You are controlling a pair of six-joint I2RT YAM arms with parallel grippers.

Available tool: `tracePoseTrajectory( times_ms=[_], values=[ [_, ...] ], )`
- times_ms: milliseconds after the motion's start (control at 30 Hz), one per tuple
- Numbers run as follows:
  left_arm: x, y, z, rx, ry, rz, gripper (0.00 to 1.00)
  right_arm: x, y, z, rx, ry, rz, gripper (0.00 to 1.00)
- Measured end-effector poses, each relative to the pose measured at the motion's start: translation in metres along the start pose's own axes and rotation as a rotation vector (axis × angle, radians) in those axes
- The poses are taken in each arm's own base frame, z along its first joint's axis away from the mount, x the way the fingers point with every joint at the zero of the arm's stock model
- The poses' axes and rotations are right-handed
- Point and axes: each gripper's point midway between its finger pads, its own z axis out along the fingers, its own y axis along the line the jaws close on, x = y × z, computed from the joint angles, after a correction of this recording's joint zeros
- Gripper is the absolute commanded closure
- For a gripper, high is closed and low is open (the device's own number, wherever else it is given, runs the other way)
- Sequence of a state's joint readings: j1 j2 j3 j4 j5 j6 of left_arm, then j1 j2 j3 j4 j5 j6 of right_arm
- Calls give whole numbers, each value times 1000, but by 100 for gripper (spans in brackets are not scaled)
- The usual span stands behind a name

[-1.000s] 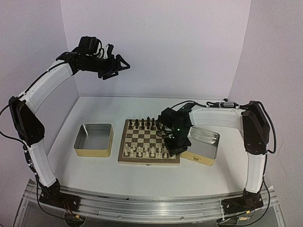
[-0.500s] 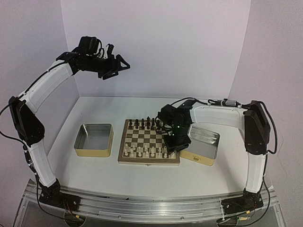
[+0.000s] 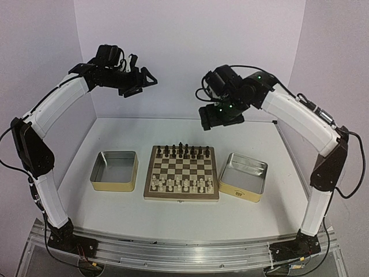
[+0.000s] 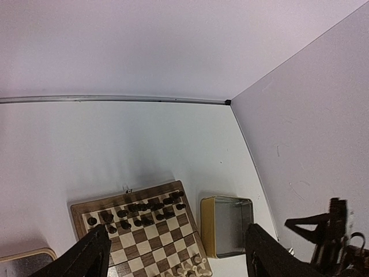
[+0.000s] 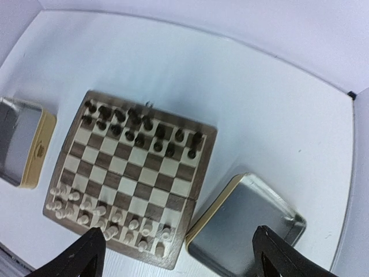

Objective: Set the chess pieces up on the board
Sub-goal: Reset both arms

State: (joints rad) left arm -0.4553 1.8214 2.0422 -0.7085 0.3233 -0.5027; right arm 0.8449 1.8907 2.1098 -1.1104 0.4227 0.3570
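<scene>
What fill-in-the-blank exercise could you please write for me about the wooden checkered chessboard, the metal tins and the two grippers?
1. Of the tiny cream-white chess pieces and the dark brown-black chess pieces on the square wooden checkered chessboard, the ____ ones stand nearest the arms' bases.
2. Beside the chessboard lie ____ rectangular metal tins, one on each side.
3. The left gripper and the right gripper hang high, holding nothing, with jaws ____.
Missing words: cream-white; two; open.

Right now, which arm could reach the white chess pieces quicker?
Probably right. The right pincer points down, open, at the board and white chess pieces; the left pincer points sideways, in toward the middle.
</scene>
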Motion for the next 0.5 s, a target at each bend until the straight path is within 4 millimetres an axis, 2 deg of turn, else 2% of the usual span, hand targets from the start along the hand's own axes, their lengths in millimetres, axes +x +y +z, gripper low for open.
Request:
tracePoseTrajectory(
  times_ms=[100,233,400,500],
  values=[
    [0,3,0,-15,-2,-2,21,-27,-22,-13,62,-84,17,11],
    [-3,6,-1,-36,-16,-1,21,-44,-58,-13,140,-117,63,10],
    [-5,10,-2,-63,-24,-3,20,-47,-123,5,235,-92,176,9],
    [-4,12,-2,-72,-24,-4,20,-31,-160,26,295,-29,237,8]
  ],
)
